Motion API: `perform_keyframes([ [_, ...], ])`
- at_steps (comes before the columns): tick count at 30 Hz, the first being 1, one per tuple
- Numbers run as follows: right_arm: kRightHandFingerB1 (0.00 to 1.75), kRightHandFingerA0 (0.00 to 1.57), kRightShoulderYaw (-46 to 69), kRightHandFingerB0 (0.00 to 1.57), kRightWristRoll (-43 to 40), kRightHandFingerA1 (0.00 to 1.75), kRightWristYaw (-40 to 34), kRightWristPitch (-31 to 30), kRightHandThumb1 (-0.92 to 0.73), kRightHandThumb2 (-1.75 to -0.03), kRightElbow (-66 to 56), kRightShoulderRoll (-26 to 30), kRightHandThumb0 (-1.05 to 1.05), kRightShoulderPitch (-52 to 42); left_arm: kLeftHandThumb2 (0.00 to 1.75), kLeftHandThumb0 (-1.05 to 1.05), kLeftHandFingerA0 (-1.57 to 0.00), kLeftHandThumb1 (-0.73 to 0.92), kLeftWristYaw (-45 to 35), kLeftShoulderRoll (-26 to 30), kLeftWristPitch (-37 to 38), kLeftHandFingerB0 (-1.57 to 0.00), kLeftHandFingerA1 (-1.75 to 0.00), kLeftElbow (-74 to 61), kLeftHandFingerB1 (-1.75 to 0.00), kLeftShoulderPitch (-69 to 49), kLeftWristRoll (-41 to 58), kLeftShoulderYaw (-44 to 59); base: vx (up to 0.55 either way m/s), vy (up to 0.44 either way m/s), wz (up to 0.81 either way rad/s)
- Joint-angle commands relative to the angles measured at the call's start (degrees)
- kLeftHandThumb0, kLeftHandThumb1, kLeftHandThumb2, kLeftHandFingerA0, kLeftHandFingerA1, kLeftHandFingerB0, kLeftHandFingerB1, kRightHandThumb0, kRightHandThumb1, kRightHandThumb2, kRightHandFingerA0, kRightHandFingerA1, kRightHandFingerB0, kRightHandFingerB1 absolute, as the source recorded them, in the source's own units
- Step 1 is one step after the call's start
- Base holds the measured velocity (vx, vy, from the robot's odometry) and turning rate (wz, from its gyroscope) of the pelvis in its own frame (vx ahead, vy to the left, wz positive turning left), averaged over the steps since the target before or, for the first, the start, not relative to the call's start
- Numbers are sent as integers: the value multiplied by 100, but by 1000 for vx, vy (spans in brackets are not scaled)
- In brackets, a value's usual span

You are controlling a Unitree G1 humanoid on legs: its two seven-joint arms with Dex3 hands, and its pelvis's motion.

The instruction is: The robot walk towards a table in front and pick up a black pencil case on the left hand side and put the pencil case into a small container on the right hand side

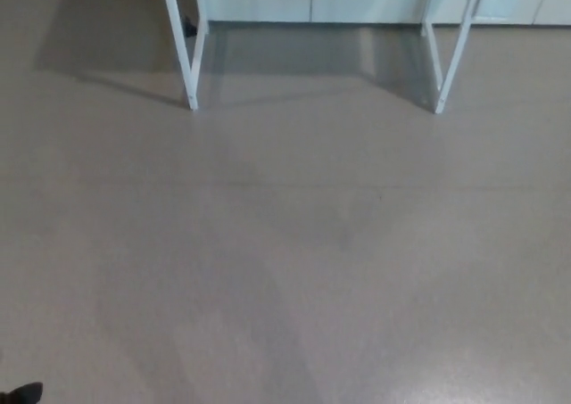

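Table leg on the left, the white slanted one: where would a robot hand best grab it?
Probably its bare shaft, well above the foot, approached from the front: the left table leg is a thin, straight, slightly slanted bar that fingers could close round. Its top is out of view.

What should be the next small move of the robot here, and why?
Probably keep walking forward. Only the white table legs and the white cabinet fronts behind them show at the top of the head view, with bare floor before them; the tabletop, the pencil case and the container are not in view.
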State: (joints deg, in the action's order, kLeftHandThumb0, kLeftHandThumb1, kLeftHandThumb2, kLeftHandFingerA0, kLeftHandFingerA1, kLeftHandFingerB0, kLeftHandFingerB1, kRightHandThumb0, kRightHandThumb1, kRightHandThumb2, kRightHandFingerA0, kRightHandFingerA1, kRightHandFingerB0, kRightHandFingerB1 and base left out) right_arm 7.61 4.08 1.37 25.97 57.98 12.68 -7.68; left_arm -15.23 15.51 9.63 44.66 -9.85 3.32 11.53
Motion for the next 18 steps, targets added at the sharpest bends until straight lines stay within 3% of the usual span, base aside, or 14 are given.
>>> perform_keyframes([
  [1, 34, 50, 19, 36, -74, 39, -13, 24, -62, -60, 76, 24, -38, 14, 57, -23, -28, 46, 101, 115, -15, -22, -38, 6, -33, -52, -74, -39, 138, -74, 3],
  [11, 34, 48, 19, 34, -88, 39, 17, 96, -62, -62, 85, 34, -39, -60, 58, -27, -27, 45, 216, 196, 139, -22, -38, 174, -33, -48, -187, -217, 182, 120, -14],
  [18, 33, 47, 7, 36, -70, 39, -17, -11, -61, -58, 22, 24, -39, -62, 59, -27, -27, 44, 269, 261, 299, -20, -38, 178, -34, -81, -285, -350, 194, 98, 7],
])
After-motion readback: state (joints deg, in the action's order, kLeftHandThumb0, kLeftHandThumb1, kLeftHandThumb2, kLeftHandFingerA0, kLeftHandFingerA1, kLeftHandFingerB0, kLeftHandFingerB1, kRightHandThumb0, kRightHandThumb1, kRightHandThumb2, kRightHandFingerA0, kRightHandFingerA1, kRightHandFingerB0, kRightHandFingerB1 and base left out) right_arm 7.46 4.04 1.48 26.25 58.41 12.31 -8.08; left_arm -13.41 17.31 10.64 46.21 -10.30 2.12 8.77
